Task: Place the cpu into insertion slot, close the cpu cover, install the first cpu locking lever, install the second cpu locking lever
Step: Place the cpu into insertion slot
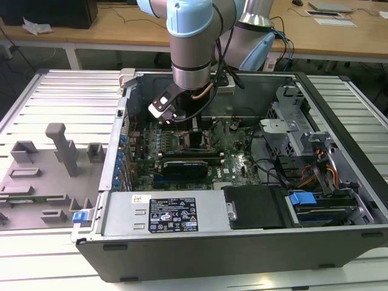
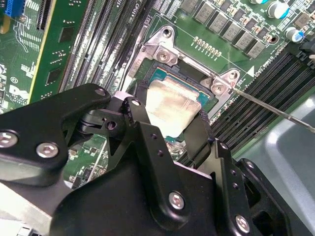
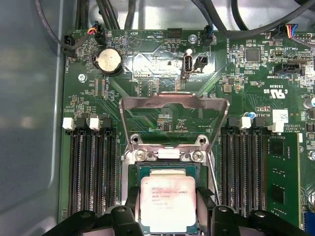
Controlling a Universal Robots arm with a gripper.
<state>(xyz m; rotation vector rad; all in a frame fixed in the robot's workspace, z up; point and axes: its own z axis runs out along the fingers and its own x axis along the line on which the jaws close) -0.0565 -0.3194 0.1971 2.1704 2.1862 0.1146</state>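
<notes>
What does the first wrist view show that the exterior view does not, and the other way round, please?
First wrist view: the cpu, silver top up, lying in the insertion slot with the gripper at its sides; the cpu cover standing open above the slot; a round coin battery.
Exterior view: the whole open computer case, the arm reaching down into it, and a grey fixture tray at the exterior view's left.
Both: the green motherboard and black cables.
</notes>
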